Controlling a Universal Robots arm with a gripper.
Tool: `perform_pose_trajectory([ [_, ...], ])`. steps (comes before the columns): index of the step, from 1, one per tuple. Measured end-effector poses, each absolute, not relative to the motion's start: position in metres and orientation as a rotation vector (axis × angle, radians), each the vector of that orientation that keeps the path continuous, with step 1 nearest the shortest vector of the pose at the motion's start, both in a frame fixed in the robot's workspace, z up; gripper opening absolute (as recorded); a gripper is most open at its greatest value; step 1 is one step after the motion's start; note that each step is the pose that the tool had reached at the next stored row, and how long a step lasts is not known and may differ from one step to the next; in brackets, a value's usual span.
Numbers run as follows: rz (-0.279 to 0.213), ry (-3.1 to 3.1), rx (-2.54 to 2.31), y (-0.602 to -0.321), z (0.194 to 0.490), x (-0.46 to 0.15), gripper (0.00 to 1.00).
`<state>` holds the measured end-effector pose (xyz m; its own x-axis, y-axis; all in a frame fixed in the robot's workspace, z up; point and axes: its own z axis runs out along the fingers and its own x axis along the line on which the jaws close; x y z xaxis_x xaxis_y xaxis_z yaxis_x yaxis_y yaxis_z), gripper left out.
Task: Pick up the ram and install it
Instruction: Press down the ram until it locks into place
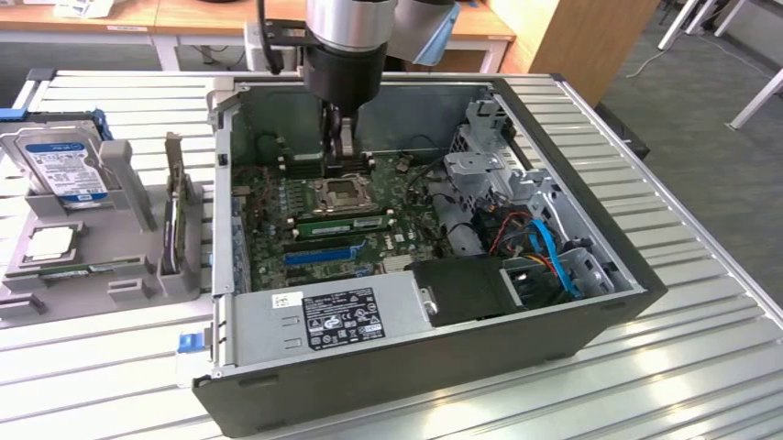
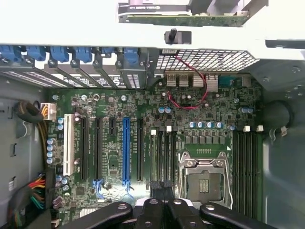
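Note:
The ram (image 1: 343, 220), a long green stick with a pale sticker, stands in a slot of the motherboard (image 2: 109, 157) inside the open computer case (image 1: 600, 247), just beside the empty processor socket (image 1: 340, 194). My gripper (image 1: 344, 163) hangs straight down into the case, a little above the socket and the ram. In the wrist view my gripper (image 2: 164, 202) sits over the near end of the dark memory slots (image 2: 162, 157), with the socket (image 2: 205, 179) beside them. The fingers are shut, and I see nothing held between them.
On the exterior view's left a grey holder (image 1: 135, 275) carries a silver hard drive (image 1: 68, 170), a square processor chip (image 1: 49, 243) and an upright card (image 1: 178, 220). The power supply (image 1: 343, 316), blue cables (image 1: 556, 261) and the drive cage (image 1: 490, 174) crowd the case.

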<state>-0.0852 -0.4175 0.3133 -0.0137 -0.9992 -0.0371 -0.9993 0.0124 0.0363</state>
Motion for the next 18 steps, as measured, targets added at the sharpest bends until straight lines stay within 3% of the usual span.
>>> perform_pose_trajectory([
  [18, 0.082, 2.235, -2.206, -0.4175, 0.3239, -0.0813, 0.1],
])
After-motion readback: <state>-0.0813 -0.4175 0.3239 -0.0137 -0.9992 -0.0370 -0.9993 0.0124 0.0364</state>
